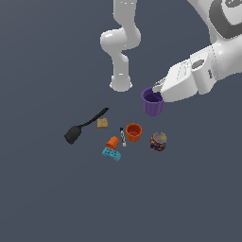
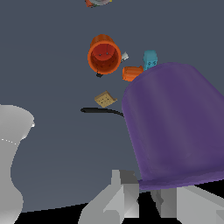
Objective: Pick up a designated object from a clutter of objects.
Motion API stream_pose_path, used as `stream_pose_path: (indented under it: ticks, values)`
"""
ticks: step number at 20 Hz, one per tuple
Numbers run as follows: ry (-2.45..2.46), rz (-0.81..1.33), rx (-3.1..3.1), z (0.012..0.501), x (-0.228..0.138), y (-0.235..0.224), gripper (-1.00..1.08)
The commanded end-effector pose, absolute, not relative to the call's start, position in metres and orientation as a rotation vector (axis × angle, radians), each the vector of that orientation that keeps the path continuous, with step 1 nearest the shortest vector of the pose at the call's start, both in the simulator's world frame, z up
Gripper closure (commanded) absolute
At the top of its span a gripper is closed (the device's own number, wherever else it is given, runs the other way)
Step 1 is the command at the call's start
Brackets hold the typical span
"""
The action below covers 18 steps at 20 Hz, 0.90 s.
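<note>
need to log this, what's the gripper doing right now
Gripper: shut on the rim of the purple cup, holding it up above the clutter.

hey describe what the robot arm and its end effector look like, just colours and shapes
The arm is glossy white with rounded, tube-like segments and bulging joints; a dark grey band shows at the joint in the upper corner. The end effector is a white, boxy block with small dark marks on its side and pale grey angular fingers. No cables show.
</note>
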State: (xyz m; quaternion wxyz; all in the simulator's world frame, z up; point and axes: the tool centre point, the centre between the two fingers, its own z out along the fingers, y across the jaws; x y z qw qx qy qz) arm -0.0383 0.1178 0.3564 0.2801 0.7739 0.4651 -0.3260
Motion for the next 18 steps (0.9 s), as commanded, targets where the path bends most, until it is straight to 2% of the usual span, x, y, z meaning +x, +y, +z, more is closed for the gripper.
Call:
stream_pose_path:
  ticks: [1,10,18]
  values:
    - [1.246,-0.873,2.076,0.384,-0.044,0.103,1.08]
    - [1.244,-0.872,2.075,0.46,-0.055,0.065,1.08]
    - [1.245,-0.871,2.072,0.479,-0.055,0.057,1.08]
